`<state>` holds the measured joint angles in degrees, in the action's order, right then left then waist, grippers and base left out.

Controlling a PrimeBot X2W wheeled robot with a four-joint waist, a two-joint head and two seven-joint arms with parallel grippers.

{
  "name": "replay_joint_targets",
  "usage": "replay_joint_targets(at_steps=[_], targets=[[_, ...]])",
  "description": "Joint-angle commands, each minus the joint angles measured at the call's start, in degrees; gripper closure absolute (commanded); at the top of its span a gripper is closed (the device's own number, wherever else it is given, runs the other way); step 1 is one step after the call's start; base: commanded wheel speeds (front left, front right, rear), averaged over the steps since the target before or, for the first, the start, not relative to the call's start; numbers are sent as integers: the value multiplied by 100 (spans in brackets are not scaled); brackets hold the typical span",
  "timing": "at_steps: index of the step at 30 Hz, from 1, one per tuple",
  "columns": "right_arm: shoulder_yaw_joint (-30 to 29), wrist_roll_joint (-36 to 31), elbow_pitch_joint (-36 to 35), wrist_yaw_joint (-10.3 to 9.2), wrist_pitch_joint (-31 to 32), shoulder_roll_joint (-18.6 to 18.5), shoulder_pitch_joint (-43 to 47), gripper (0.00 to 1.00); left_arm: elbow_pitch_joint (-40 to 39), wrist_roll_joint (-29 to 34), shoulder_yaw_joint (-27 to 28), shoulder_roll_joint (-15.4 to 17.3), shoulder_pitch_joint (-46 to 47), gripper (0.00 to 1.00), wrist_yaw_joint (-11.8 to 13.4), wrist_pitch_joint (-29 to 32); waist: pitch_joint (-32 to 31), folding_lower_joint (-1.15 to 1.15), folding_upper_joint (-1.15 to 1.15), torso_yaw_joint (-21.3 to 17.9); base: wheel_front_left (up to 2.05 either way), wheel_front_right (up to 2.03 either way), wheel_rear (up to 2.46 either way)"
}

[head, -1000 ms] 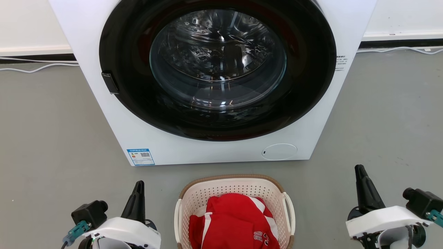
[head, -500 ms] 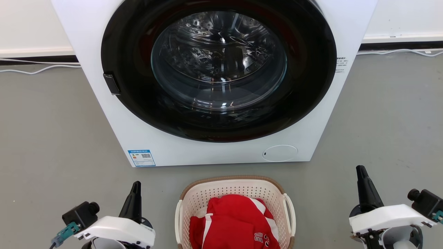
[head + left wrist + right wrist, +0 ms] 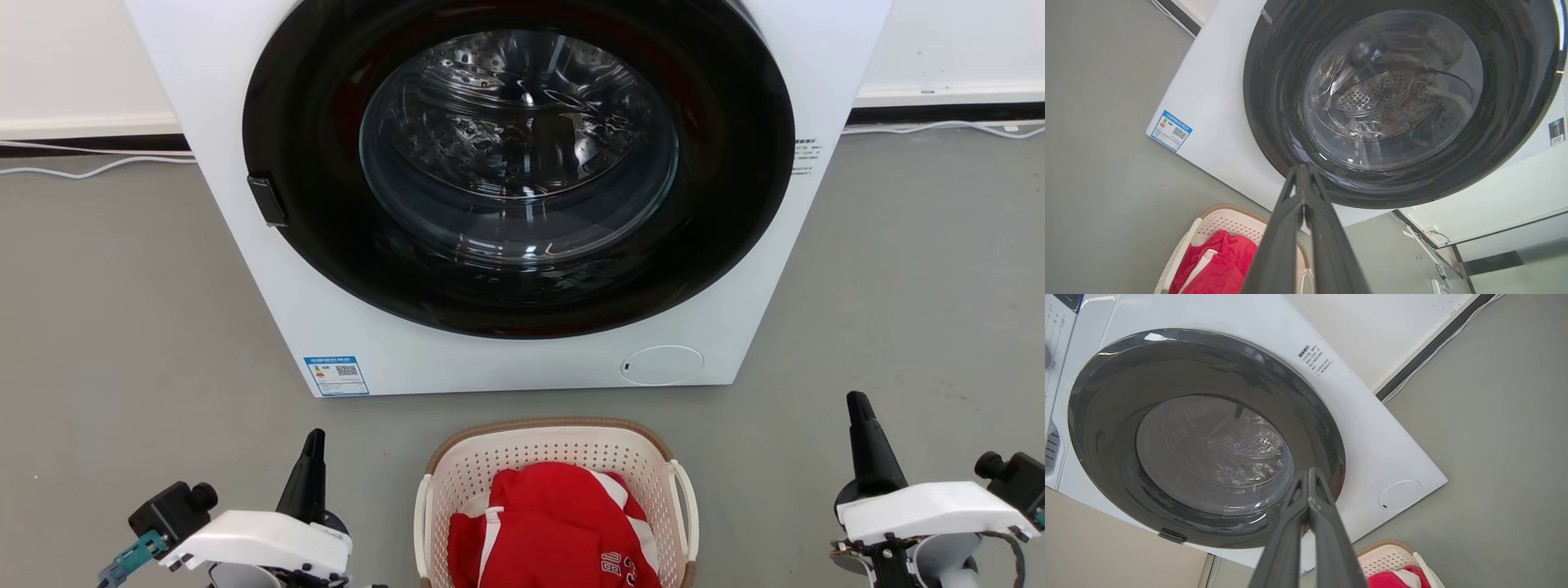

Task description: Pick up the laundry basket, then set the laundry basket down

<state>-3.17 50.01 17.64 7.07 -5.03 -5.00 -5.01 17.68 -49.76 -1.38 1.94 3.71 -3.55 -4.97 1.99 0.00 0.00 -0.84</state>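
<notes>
As you look down from the head camera, the laundry basket sits on the grey floor just in front of the washing machine, with a red garment heaped inside. Your left gripper and right gripper hang to either side, apart from its handles. Along the left wrist, the fingers are pressed together on nothing, with the basket low at the left. Along the right wrist, the fingers likewise meet at their tips, with the basket's corner at the lower right.
</notes>
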Motion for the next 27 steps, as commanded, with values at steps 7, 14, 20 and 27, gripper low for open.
replay_joint_targets(at_steps=[7,14,20,27], targets=[[-1,526,-185,22,156,-13,-153,100,-205,-521,184,49,207,100,-105,124,-19,0,0,9,0,0,0],[-40,952,-205,24,272,13,-149,100,-223,-951,254,55,212,100,-138,243,-38,0,0,18,0,0,0],[-74,1318,-223,26,371,36,-146,100,-239,-1320,314,59,216,100,-167,344,-54,0,0,25,0,0,0],[-113,1744,-243,28,487,62,-142,100,-257,-1750,384,64,221,100,-200,462,-73,0,0,34,0,0,0]])
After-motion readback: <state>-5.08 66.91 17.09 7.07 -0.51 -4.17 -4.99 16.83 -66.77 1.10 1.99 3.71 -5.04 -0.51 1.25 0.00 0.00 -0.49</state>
